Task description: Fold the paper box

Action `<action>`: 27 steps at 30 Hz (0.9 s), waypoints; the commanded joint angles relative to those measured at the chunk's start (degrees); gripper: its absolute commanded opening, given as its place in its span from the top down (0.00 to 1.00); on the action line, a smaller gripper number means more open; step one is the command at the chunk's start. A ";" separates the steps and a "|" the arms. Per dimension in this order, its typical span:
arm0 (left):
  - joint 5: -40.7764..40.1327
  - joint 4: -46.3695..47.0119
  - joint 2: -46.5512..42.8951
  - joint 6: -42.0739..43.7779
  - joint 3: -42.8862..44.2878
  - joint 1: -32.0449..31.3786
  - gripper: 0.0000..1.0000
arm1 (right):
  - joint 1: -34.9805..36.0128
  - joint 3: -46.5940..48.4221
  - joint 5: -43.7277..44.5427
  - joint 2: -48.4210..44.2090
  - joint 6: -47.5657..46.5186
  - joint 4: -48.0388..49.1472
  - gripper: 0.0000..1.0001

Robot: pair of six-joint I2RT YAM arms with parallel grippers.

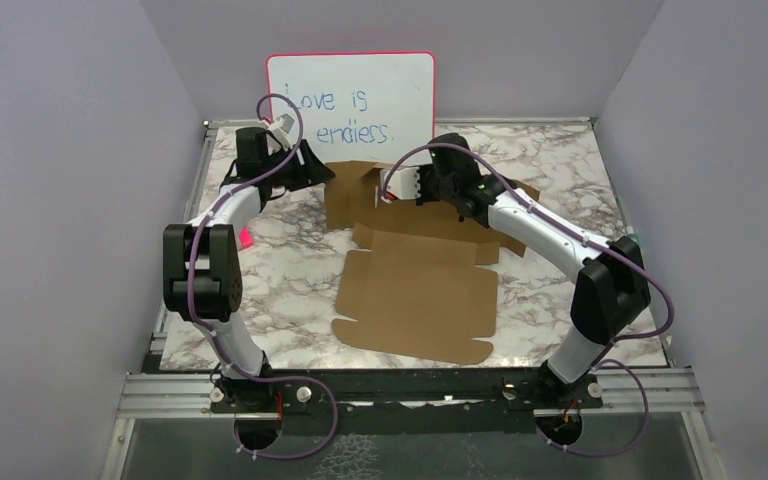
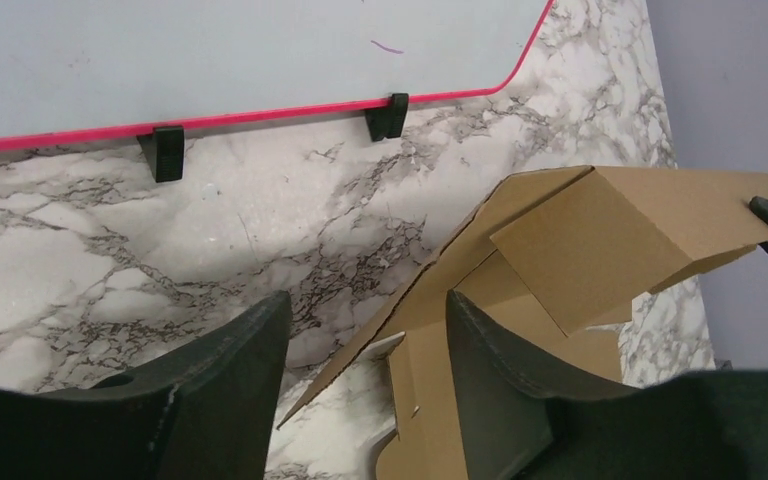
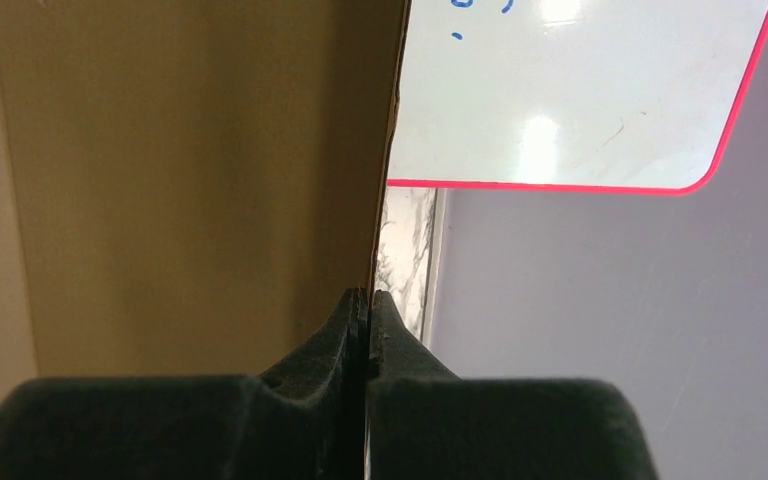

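The right jaws were clamped on a raised flap of the paper box (image 1: 420,295); the left jaws stood apart, another raised edge between them. Below them the rest lay flat on the tabletop (image 1: 290,260). Light, stiff, easily creased, it probably wanted pinching at flap edges.

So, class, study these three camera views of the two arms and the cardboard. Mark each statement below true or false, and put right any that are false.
1. The right claw is shut on an edge of the paper box. True.
2. The left claw is clamped shut. False: it stands open.
3. The whiteboard has a blue frame. False: its frame is pink, and only the writing is blue.
4. Part of the paper box lies flat on the table, while a panel at the far end stands raised. True.
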 commanded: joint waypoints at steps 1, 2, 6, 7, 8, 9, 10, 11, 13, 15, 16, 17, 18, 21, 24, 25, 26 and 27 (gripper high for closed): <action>3.16 2.75 -2.10 3.49 -0.25 -0.80 0.45 | 0.53 -1.07 -0.40 -2.25 0.05 1.40 0.96; 2.93 2.89 -2.28 3.77 -0.39 -1.09 0.49 | 0.52 -1.16 -0.47 -2.43 0.11 1.34 0.96; 1.52 3.30 -2.97 4.06 -1.70 -2.30 0.64 | 0.60 -1.50 -0.10 -3.15 -0.23 1.19 0.96; 1.25 3.40 -3.25 4.11 -2.17 -2.59 0.66 | 0.70 -1.56 -0.05 -3.32 -0.40 1.19 0.96; 1.08 3.69 -3.55 4.19 -2.60 -2.94 0.68 | 0.84 -1.60 0.05 -3.51 -0.59 1.22 0.96; 0.76 3.76 -3.97 4.23 -2.95 -3.32 0.71 | 1.04 -1.61 0.24 -3.66 -0.72 1.37 0.96; 0.29 3.78 -4.52 4.22 -3.33 -3.89 0.74 | 1.20 -1.61 0.38 -3.75 -0.82 1.54 0.96; -0.55 3.79 -5.23 4.05 -3.84 -4.39 0.77 | 1.29 -1.61 0.52 -3.86 -0.94 1.62 0.96; -2.88 4.05 -7.47 3.12 -5.63 -5.53 0.82 | 1.32 -1.58 1.15 -3.85 -1.45 2.33 0.96; -5.23 4.81 -10.41 2.74 -8.01 -6.84 0.86 | 1.45 -1.61 2.68 -3.72 -2.11 3.75 0.97; -6.49 5.15 -11.82 2.48 -9.10 -7.50 0.88 | 1.48 -1.61 3.30 -3.64 -2.41 4.35 0.97; -7.37 5.55 -13.30 2.24 -10.25 -8.08 0.89 | 1.57 -1.67 3.77 -3.59 -2.56 5.02 0.97; -8.30 6.03 -14.58 1.91 -11.46 -8.64 0.91 | 1.75 -1.88 4.22 -3.54 -2.73 5.95 0.98; -10.91 7.66 -18.07 0.58 -14.55 -10.10 0.94 | 2.23 -2.93 5.45 -3.58 -3.54 9.36 0.98; -13.84 8.35 -20.44 -0.33 -16.44 -12.01 0.96 | 2.76 -4.88 6.85 -3.76 -5.03 13.45 0.98; -14.64 8.58 -20.92 -0.42 -16.89 -12.75 0.96 | 2.92 -5.64 7.10 -3.88 -5.57 14.87 0.98; -15.51 8.62 -21.34 -0.47 -17.17 -13.50 0.96 | 3.07 -6.42 7.16 -4.03 -6.14 16.26 0.98; -16.42 8.63 -21.60 -0.35 -17.55 -14.21 0.96 | 3.17 -7.07 7.30 -4.18 -6.49 17.39 0.98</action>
